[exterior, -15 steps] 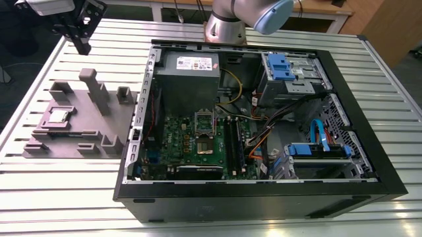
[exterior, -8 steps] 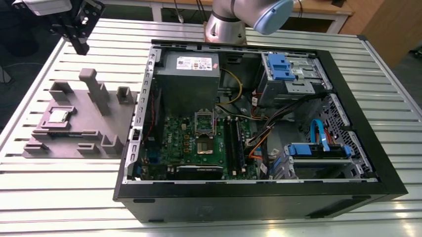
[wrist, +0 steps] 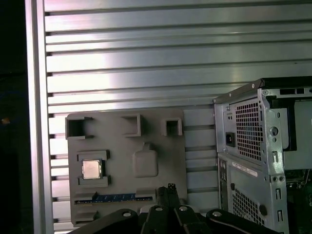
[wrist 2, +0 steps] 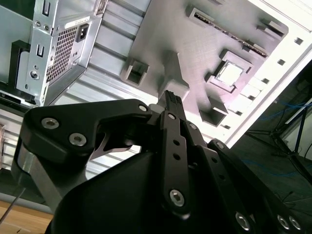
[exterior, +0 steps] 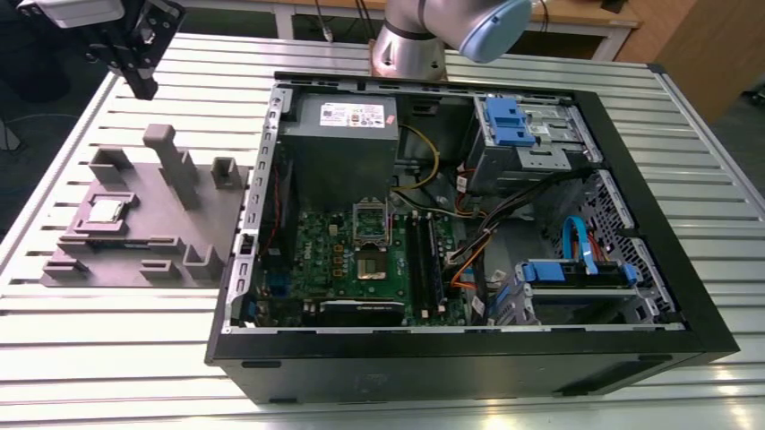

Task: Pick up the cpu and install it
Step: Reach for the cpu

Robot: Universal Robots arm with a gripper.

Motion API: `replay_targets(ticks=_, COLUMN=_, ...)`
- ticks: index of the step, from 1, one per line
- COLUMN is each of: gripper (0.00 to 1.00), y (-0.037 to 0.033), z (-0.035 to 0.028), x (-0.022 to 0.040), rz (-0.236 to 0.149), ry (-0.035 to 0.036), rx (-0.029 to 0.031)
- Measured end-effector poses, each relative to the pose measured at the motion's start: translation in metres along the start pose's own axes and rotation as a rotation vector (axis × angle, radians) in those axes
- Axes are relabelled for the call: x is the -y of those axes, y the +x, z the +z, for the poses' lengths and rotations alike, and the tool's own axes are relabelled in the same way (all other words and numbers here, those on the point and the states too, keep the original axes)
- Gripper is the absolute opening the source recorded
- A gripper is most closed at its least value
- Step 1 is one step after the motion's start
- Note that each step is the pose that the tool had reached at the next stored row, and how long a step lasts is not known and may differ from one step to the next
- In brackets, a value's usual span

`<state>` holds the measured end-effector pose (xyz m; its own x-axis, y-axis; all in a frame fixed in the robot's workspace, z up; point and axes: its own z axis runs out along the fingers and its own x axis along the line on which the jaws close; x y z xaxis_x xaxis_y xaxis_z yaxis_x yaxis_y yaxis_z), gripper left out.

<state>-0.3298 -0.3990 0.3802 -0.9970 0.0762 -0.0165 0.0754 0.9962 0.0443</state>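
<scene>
Black gripper (exterior: 143, 90), jaws closed and empty, far left.
Small silvery square cpu (exterior: 106, 211) rests in grey moulded tray (exterior: 143, 242), beside open black computer case (exterior: 478, 358).

Logged cpu (wrist: 91, 168) as silvery-grey, pale-rimmed, on matte grey tray (wrist: 117, 146) beneath black gripper (wrist: 169, 188). Marked table (wrist: 146, 73) silver, striped with parallel slats. Recorded computer case (exterior: 478, 367) black, motherboard (exterior: 313, 244) green, drive brackets (exterior: 508, 116) blue.
</scene>
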Motion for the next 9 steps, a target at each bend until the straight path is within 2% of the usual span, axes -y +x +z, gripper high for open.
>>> replay_targets(ticks=9, gripper=0.11, y=0.0054, z=0.0, x=0.0004, rz=0.0, ry=0.0, rx=0.0)
